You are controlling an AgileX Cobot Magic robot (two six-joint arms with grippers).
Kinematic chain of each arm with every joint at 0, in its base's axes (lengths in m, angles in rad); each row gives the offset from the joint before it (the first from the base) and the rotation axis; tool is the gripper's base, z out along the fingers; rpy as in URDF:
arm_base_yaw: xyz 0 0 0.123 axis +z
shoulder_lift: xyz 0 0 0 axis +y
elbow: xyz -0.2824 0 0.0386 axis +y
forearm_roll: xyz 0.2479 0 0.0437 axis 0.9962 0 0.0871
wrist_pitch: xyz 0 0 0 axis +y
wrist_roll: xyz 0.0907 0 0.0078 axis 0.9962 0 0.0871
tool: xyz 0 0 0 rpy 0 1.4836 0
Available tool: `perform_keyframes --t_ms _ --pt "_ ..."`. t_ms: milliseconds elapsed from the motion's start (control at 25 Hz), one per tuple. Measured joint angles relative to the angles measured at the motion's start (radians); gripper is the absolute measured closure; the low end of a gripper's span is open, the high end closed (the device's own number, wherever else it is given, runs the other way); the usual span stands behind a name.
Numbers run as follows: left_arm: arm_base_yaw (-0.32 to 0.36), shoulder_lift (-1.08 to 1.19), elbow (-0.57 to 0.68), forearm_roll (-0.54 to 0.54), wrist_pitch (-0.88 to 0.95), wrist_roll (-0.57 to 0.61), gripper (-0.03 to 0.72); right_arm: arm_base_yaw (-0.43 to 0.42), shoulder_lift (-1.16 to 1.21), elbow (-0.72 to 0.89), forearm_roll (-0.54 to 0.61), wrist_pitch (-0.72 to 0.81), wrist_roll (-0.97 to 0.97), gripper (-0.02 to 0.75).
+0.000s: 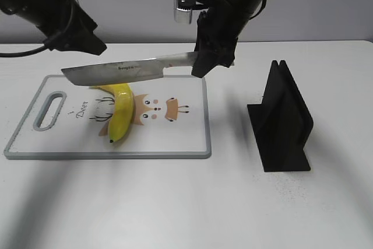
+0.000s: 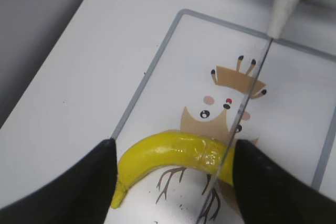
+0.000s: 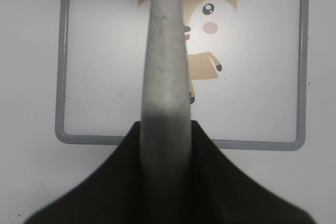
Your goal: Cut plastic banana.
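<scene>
The yellow plastic banana (image 1: 119, 112) lies on the white cutting board (image 1: 192, 138), with its dark tip toward the front. My right gripper (image 1: 205, 62) is shut on the handle of a knife (image 1: 116, 72). The blade points left and hangs level across the banana's far end; I cannot tell whether it touches. In the right wrist view my jaws (image 3: 165, 145) clamp the grey handle (image 3: 165, 66). My left gripper (image 1: 84, 40) is open and hovers above the board's far left. In the left wrist view its jaws (image 2: 173, 182) straddle the banana (image 2: 168, 150), and the blade edge (image 2: 241, 114) crosses it.
A black knife stand (image 1: 284, 121) stands on the table to the right of the board. The board has a handle slot (image 1: 51, 109) at its left end and a cartoon deer print (image 1: 157, 109).
</scene>
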Motion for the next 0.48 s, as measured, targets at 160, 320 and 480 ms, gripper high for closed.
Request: perform_keyframes --t_ms 160,320,480 --pt "0.009 -0.055 0.0 -0.009 -0.007 -0.118 0.014 0.001 -0.013 0.005 -0.053 0.009 0.098 0.574" --pt "0.038 -0.127 0.0 0.016 -0.009 -0.347 0.023 0.001 -0.085 0.005 -0.114 0.016 0.185 0.574" --pt "0.049 -0.204 0.0 0.2 0.001 -0.657 0.033 0.001 -0.182 0.005 -0.131 0.019 0.304 0.574"
